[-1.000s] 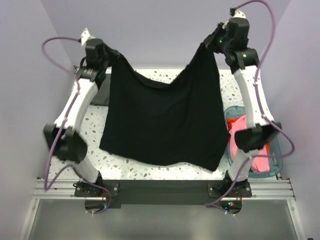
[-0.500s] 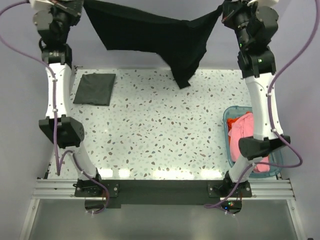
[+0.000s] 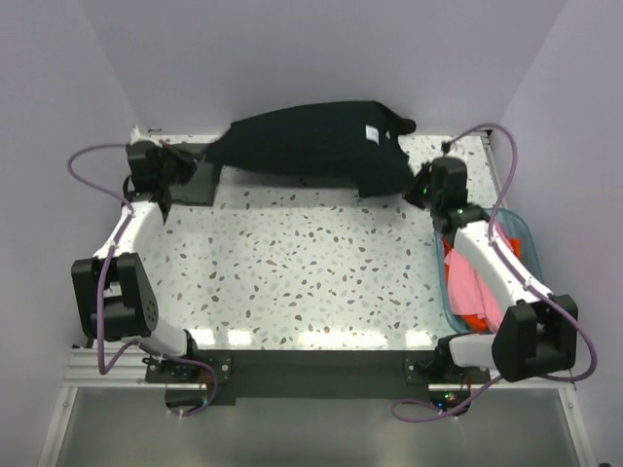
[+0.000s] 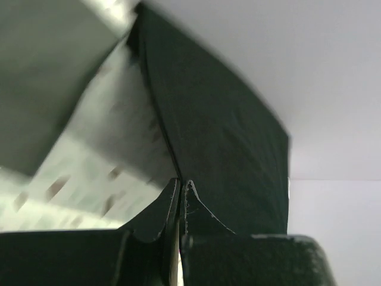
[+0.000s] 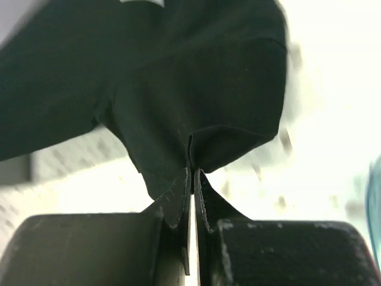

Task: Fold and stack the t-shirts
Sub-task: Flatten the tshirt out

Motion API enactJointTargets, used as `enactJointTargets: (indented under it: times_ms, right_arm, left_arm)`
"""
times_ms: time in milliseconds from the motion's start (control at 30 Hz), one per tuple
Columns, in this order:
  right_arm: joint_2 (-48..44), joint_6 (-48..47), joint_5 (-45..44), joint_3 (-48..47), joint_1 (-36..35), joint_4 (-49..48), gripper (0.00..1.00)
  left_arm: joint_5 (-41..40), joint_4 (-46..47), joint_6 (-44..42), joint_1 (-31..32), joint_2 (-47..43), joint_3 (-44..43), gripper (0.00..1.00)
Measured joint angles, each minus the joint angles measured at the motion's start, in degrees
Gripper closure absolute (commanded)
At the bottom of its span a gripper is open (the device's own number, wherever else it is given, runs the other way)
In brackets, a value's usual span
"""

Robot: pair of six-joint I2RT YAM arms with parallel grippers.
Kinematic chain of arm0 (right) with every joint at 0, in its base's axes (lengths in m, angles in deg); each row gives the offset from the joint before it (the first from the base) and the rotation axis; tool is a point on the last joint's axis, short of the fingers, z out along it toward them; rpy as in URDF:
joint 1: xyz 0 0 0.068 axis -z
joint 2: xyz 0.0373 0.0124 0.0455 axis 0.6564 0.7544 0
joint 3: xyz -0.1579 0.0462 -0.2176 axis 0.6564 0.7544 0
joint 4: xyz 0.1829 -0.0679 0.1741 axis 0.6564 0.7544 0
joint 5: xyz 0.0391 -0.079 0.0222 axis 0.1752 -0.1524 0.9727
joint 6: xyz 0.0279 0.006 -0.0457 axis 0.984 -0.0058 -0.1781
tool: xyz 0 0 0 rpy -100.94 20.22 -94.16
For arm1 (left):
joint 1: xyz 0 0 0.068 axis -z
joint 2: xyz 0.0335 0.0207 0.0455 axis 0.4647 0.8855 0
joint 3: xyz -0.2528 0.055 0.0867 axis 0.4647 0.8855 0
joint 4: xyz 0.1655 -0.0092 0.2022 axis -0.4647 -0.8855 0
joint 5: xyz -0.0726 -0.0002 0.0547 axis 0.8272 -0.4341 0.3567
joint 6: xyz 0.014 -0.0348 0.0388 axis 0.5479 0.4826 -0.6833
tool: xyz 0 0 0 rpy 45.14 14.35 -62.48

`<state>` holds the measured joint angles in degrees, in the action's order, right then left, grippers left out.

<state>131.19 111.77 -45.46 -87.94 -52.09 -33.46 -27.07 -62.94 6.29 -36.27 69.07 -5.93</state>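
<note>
**Q:** What is seen at the wrists?
**A:** The left gripper and right gripper are each shown pinched shut on an edge of the black t-shirt.

**Q:** And from above?
**A:** The black t-shirt is held stretched in the air above the table's far edge. A grey t-shirt lies at its left end. A pink t-shirt, seen only here, lies to its right.

A white speckled table is enclosed on three sides by plain lavender walls, with glare noted along its near edge.
</note>
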Motion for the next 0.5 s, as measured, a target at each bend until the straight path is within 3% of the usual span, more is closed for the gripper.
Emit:
enactJointTargets:
  times_ms: [167,500]
  right_arm:
    - [-7.5,4.0,2.8,20.2,0.0,2.5,1.0]
    - [-22.8,7.6,6.7,35.8,0.0,6.3,1.0]
  left_arm:
    - [-3.2,-4.2,-0.2,-0.1,-5.2,16.9,1.0]
    - [-12.0,-14.8,-1.2,-0.2,-19.9,32.0,1.0]
